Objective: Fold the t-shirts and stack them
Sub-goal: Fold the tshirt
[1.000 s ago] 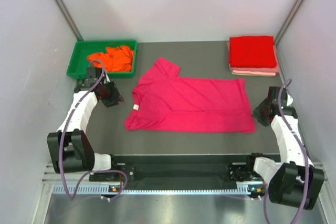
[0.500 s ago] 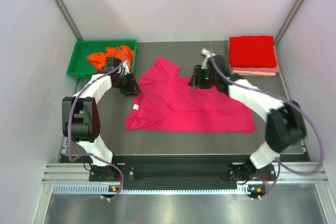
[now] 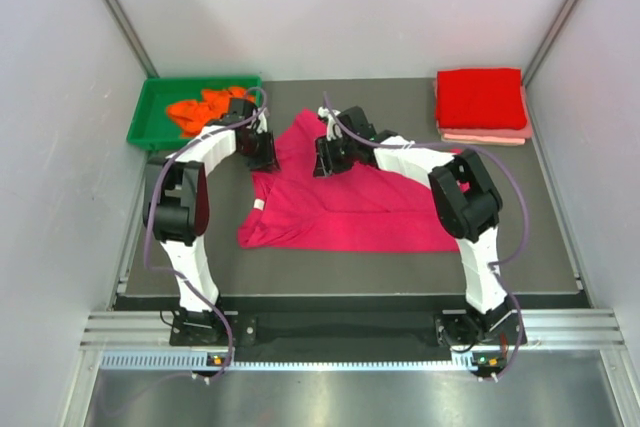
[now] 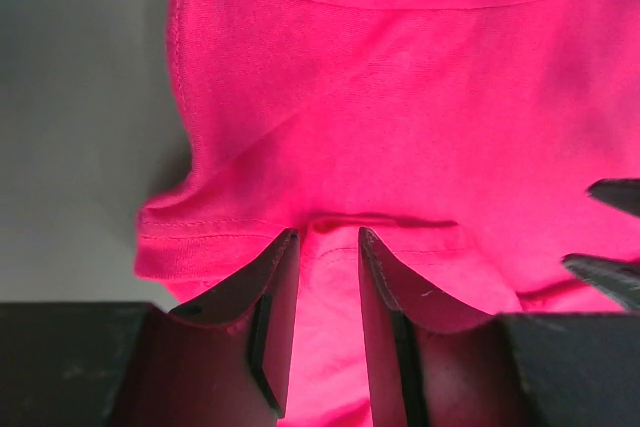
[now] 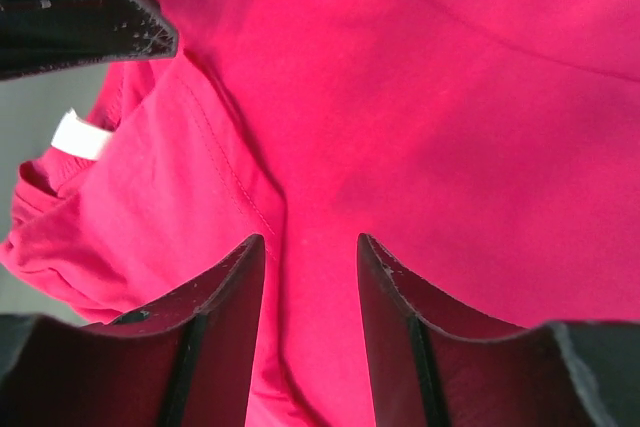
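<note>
The magenta shirt (image 3: 370, 202) lies partly folded in the middle of the table (image 3: 520, 237), collar to the left and hem to the right. A folded red shirt (image 3: 480, 97) sits on a folded pink shirt (image 3: 490, 137) at the far right corner, and an orange shirt (image 3: 200, 109) lies crumpled in the tray (image 3: 142, 125).

The step in hand looks like a later fold of the magenta shirt, with both arms over its collar end. The left fingers (image 4: 260, 287) stand narrowly apart at the shoulder. A small ridge of cloth bunches at their tips, and I cannot tell whether it is pinched. The right fingers (image 5: 225, 292) stand moderately apart near the far sleeve, over smooth cloth, holding nothing.

Next, both probably need to close firmly on the cloth there. Then they would lift together and carry it toward the near edge, keeping it level so the cloth does not twist.
</note>
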Available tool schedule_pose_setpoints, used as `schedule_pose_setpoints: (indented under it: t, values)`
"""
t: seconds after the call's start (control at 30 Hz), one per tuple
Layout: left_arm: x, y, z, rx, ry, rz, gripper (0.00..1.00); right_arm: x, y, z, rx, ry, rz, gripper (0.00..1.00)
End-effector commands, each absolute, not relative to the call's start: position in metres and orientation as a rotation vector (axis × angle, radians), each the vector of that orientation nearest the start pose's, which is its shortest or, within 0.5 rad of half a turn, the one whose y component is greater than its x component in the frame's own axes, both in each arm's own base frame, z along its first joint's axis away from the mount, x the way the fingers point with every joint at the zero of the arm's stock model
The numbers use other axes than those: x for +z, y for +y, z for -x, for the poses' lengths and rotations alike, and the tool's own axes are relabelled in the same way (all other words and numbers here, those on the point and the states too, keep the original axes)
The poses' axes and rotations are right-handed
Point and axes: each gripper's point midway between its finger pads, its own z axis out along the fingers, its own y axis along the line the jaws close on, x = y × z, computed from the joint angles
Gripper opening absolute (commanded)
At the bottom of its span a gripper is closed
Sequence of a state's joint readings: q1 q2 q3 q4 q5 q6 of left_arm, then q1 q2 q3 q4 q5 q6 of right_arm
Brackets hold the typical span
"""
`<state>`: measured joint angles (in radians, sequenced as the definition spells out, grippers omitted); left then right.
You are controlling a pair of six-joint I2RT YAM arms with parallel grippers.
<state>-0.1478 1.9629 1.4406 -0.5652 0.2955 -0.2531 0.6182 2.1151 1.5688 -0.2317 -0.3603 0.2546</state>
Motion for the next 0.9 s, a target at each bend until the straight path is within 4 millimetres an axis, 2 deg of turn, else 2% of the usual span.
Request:
schedule_pose_setpoints:
  t: [0.0,0.13,0.27,0.37,0.4,0.5,0.63,0.87]
  values:
    - [0.056,-0.125,-0.432,-0.450,2.676,-0.024,0.35,0.080,0.399,-0.388,0.908,2.296,0.728,0.42]
    - [0.043,-0.131,-0.427,-0.438,2.715,-0.058,0.35,0.064,0.403,-0.383,0.917,2.327,0.724,0.40]
    - [0.041,-0.134,-0.427,-0.445,2.713,-0.074,0.33,0.053,0.402,-0.378,0.935,2.341,0.705,0.40]
    - [0.038,-0.134,-0.427,-0.438,2.724,-0.077,0.22,0.046,0.406,-0.372,0.969,2.351,0.710,0.40]
    - [0.037,-0.136,-0.427,-0.449,2.726,-0.084,0.14,0.044,0.407,-0.370,0.973,2.359,0.708,0.39]
    - [0.039,-0.139,-0.429,-0.457,2.717,-0.093,0.00,0.041,0.408,-0.366,0.978,2.359,0.697,0.38]
    - [0.050,-0.144,-0.438,-0.465,2.681,-0.117,0.00,0.044,0.408,-0.367,0.975,2.349,0.683,0.31]
    - [0.053,-0.153,-0.446,-0.509,2.662,-0.141,0.00,0.043,0.413,-0.365,1.009,2.360,0.661,0.34]
